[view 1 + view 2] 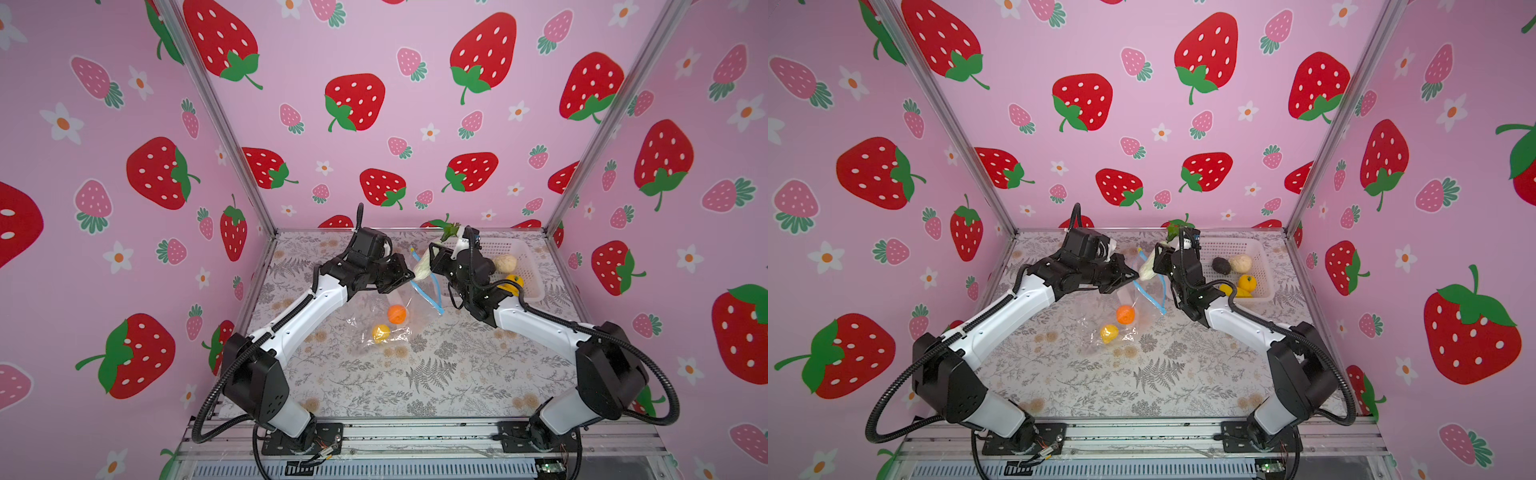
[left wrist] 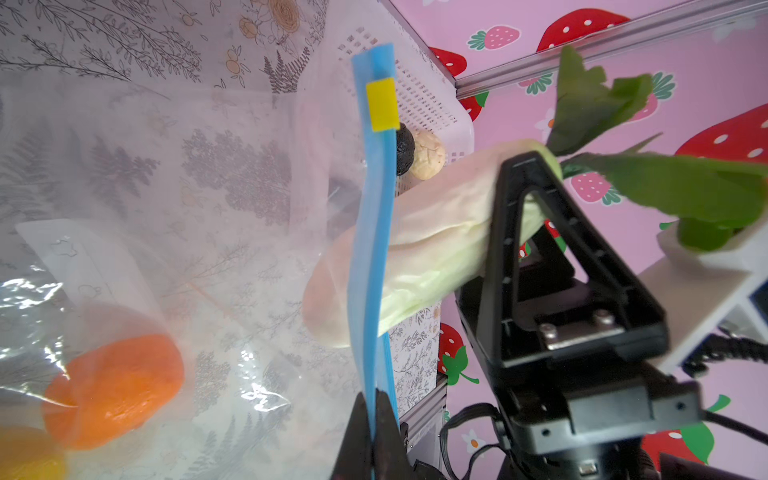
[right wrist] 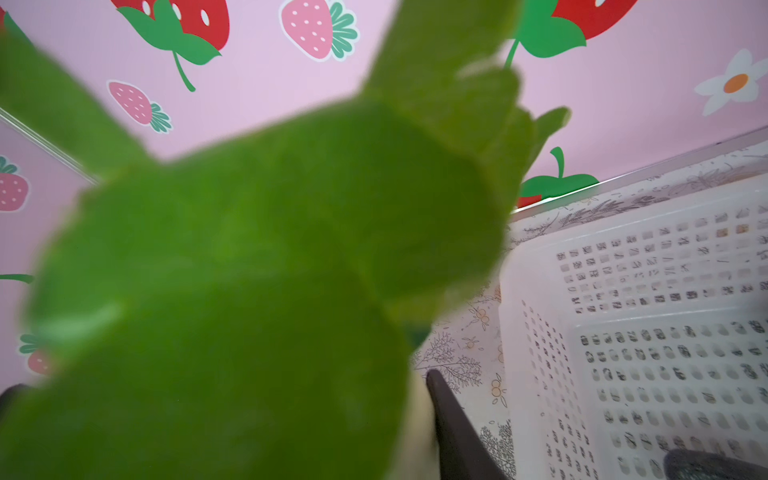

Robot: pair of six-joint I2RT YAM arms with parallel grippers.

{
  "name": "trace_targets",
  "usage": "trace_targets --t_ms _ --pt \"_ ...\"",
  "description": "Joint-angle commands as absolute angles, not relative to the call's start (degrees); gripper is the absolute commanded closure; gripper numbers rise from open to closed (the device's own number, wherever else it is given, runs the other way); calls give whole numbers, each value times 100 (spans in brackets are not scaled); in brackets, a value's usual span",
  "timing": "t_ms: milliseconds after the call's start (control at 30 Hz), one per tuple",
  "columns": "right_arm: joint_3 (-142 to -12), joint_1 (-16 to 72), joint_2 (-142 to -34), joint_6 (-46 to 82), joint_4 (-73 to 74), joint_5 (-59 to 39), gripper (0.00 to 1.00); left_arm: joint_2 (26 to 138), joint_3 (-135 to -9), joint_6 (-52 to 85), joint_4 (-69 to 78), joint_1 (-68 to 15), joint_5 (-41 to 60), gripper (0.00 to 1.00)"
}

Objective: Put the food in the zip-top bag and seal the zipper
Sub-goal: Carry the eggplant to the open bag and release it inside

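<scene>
Surface: bench (image 1: 436, 374), pale cover printed with grey ferns and flowers. Lying on it: clear zip-top bag (image 1: 358, 323) near centre, lower part on the cover, upper edge raised. White perforated basket (image 1: 528, 254) sits at far right corner.

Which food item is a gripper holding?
The white radish with green leaves: the right gripper clamps it at the bag mouth. The orange and the yellow fruit lie in the bag; the rest sit in the basket.
</scene>
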State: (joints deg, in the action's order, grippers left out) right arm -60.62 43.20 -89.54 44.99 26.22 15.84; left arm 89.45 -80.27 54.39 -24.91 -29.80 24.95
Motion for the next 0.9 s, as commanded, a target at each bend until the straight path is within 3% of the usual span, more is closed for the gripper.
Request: trace_targets --t_ms 0,233,700,867 --pt "-6201 4465 -8891 4586 2826 1654 63 8894 -7962 5577 -2321 -2996 2470 100" --pt "-6077 4788 -8943 4566 2562 1992 62 8880 -7970 5595 -2191 -2998 2417 100" --pt "-6458 4858 -9319 5198 1770 1667 60 8631 -7585 5702 -1698 -3016 2372 100" --pt "-6494 4869 -9377 5360 1715 1537 52 8600 -7494 5721 -1584 -3005 2394 100"
